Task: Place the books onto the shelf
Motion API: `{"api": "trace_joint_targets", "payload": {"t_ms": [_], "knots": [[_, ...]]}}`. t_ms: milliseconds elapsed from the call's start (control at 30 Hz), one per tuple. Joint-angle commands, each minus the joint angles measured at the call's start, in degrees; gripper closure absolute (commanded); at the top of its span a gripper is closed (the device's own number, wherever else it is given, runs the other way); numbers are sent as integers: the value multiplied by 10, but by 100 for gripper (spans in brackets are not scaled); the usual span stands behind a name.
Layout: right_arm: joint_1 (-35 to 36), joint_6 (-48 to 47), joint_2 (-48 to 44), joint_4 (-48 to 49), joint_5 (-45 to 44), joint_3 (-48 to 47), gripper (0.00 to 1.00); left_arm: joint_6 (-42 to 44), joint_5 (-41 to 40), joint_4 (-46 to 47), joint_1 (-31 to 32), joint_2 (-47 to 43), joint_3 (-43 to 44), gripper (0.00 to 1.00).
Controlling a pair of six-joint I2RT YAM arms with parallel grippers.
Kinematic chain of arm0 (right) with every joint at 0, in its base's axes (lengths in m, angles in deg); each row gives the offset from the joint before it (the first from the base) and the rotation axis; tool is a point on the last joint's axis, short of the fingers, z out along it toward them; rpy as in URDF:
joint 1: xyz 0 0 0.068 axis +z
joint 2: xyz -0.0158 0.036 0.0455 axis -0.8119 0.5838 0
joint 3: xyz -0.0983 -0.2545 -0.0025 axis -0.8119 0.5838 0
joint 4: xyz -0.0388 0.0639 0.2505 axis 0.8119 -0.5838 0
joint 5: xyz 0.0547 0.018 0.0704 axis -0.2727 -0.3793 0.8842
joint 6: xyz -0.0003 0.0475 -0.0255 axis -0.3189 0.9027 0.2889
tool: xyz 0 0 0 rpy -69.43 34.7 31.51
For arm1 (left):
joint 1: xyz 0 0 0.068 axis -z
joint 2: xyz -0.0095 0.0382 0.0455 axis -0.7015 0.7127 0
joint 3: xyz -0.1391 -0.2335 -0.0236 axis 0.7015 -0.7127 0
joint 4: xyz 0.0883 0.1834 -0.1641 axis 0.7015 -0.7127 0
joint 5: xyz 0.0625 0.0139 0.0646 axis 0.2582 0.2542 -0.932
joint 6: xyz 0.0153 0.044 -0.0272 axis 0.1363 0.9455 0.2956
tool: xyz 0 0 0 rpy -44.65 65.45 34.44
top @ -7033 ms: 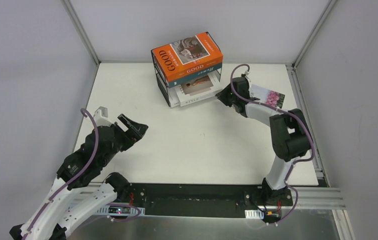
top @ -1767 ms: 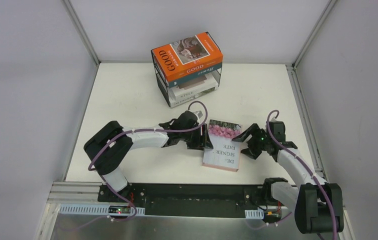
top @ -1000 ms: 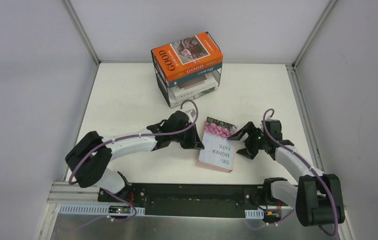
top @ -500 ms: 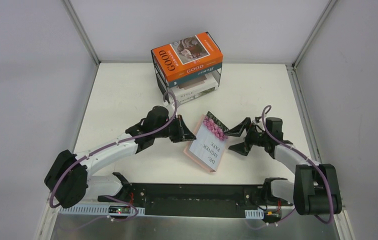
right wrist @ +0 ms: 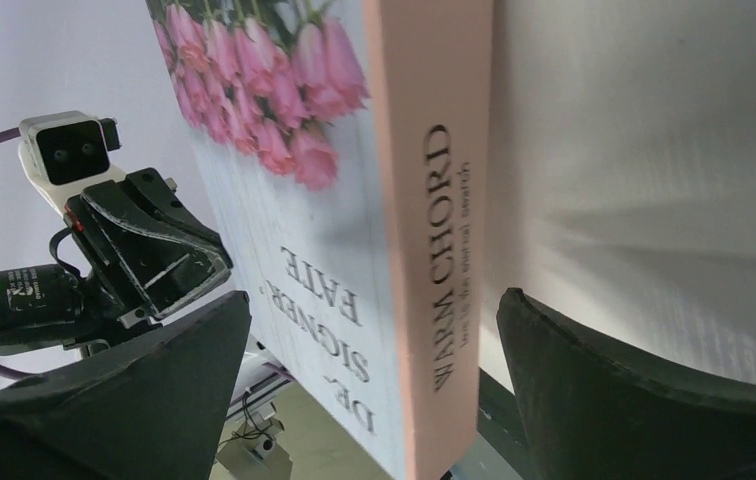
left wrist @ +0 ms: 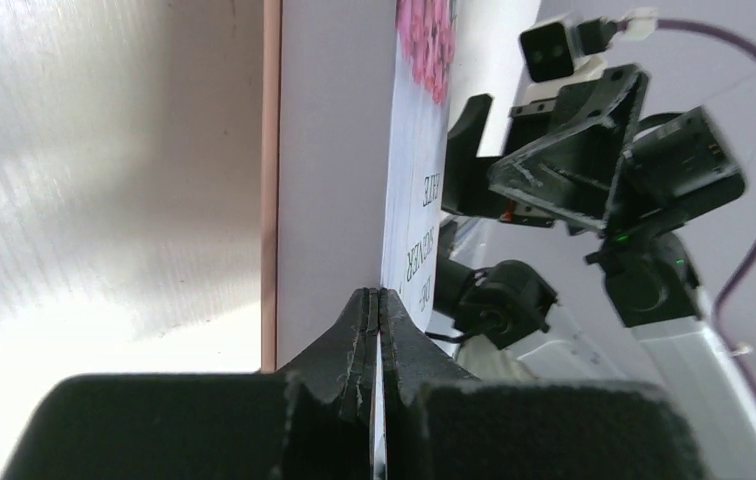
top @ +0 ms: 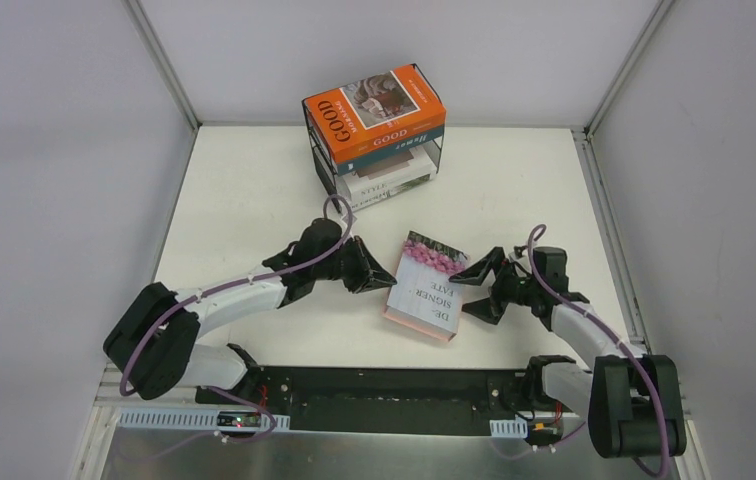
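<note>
Pink roses and a salmon spine mark the pink-flower book [top: 424, 298], and you have it on the white desk [top: 254, 180] between your 2 hands, cover up, with the rose end turned away from the arm bases. The cover reads "DE-SIGNER FATE" and the spine "WARM CHORD".

Your left hand [top: 384, 281] sits at the book's left long edge. Its fingers are pressed together, and the left wrist view shows the thin front cover pinched between the tips, above the pale page block. Whether that edge is lifted off the desk, you cannot tell from these views.

Your right hand [top: 469, 292] is at the book's right side, by the spine. Its fingers are spread wide, 1 on each side of the spine in the right wrist view, with a gap to the book on both sides.

The shelf [top: 339, 197] stands well beyond the book, against the back wall. The orange "GOOD MORNING" book [top: 374, 110] lies on top of it, and the white "STYLE" book [top: 386, 187] lies in its lower tier.
</note>
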Motion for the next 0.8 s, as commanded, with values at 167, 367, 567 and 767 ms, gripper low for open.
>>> {"api": "trace_joint_targets", "payload": {"t_ms": [167,367,567,767], "knots": [[-3,1,42,59,17,12,1,-118,50,119,-33,28,-24,100],[-2,122,101,255,55,42,12,-141,54,152,-34,45,-37,100],[-2,215,138,411,52,73,29,-136,50,139,-41,34,-42,100],[-3,306,211,590,33,98,31,-132,53,133,-50,26,-47,100]]}}
